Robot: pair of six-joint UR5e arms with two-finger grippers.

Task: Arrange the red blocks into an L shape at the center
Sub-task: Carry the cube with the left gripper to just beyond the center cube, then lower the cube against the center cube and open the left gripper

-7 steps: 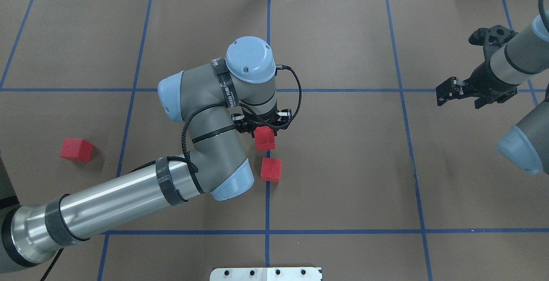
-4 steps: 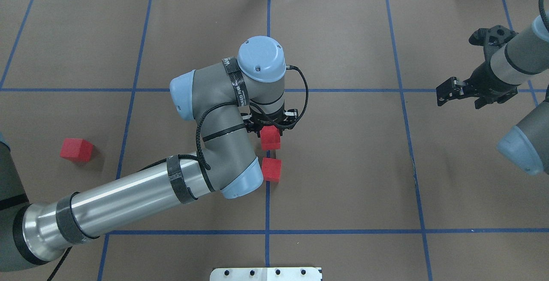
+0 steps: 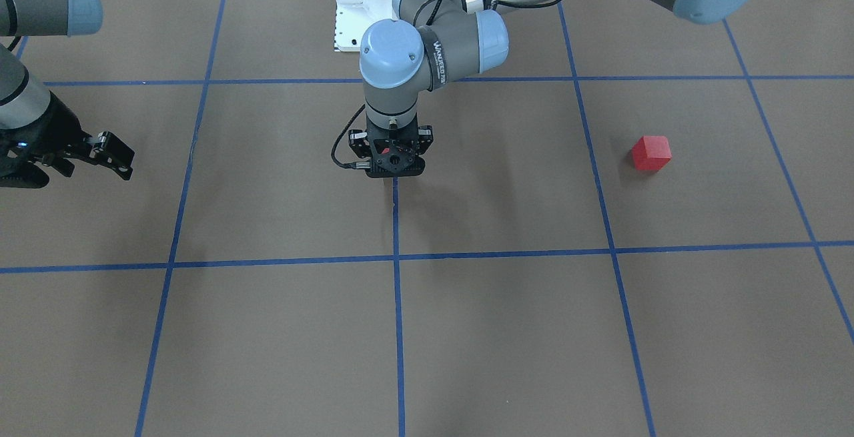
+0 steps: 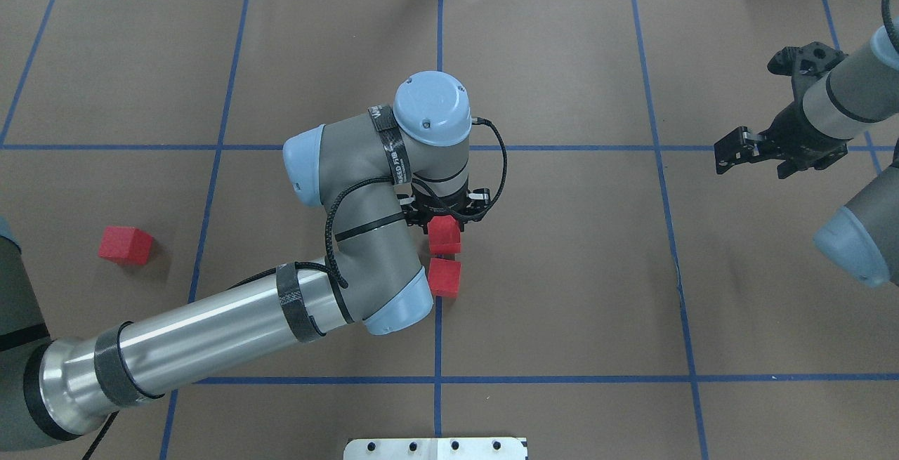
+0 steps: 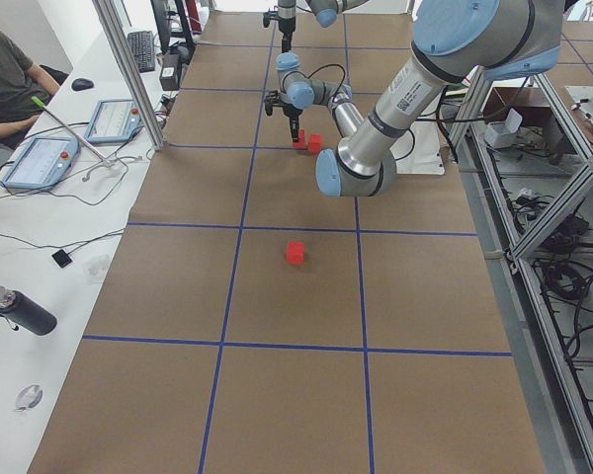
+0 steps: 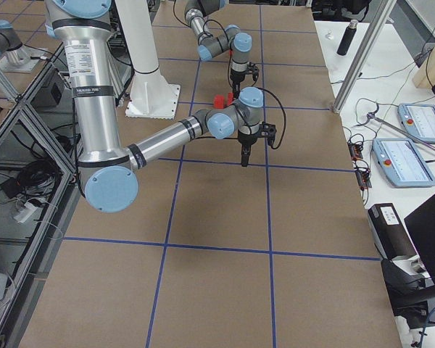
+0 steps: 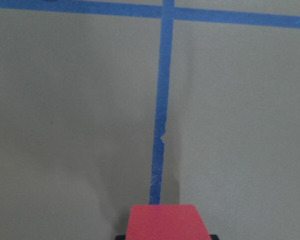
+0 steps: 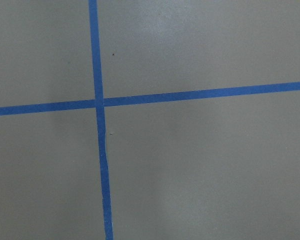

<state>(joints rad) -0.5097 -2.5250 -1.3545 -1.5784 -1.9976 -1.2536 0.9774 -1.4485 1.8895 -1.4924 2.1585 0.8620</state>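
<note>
Shifted slightly rightward since a second ago, the left gripper [image 4: 444,227] stays clamped on a matte red cube [image 4: 444,239], jaws narrowed to its width, over the center [image 4: 437,337] tape line. A second red cube [image 4: 444,277] lies just behind the claw on the robot's side; whether the two touch cannot be told. The third cube [image 4: 125,246] sits well off to the claw's left. Blue tape grids the smooth brown tabletop [image 4: 562,270]. Far to the right hovers the right gripper [image 4: 734,149], its jaws wide open.

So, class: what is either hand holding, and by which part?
The left hand holds a red block by two opposite side faces; the right hand holds nothing.
</note>
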